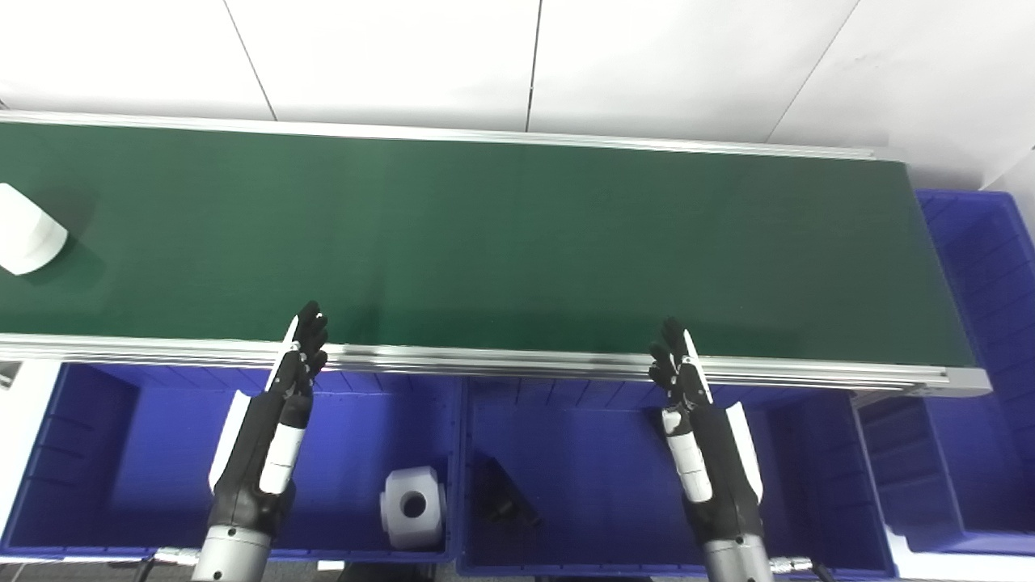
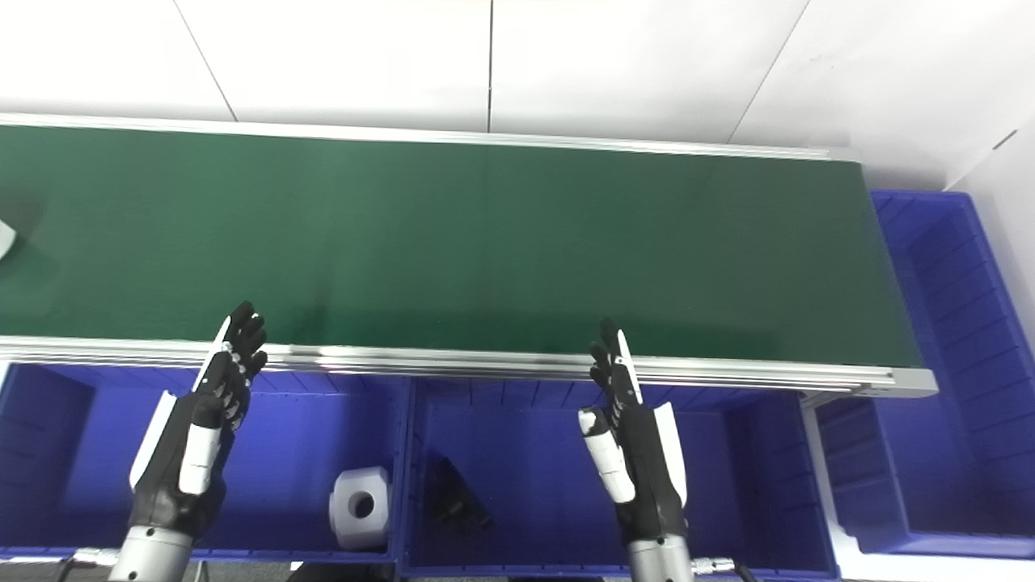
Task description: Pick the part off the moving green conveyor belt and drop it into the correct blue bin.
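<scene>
waiting at lower frame, the left hand (image 1: pixel 279 420) and right hand (image 1: pixel 699 420) hover over the blue bins (image 1: pixel 97 453), fingers straight, apart and empty, seemingly poised as a white part (image 1: pixel 28 234) rides the green conveyor belt (image 1: pixel 501 242) at far left.

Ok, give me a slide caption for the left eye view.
Both hands, left and right, wait open over blue bins as a white part enters on the green conveyor belt.
</scene>
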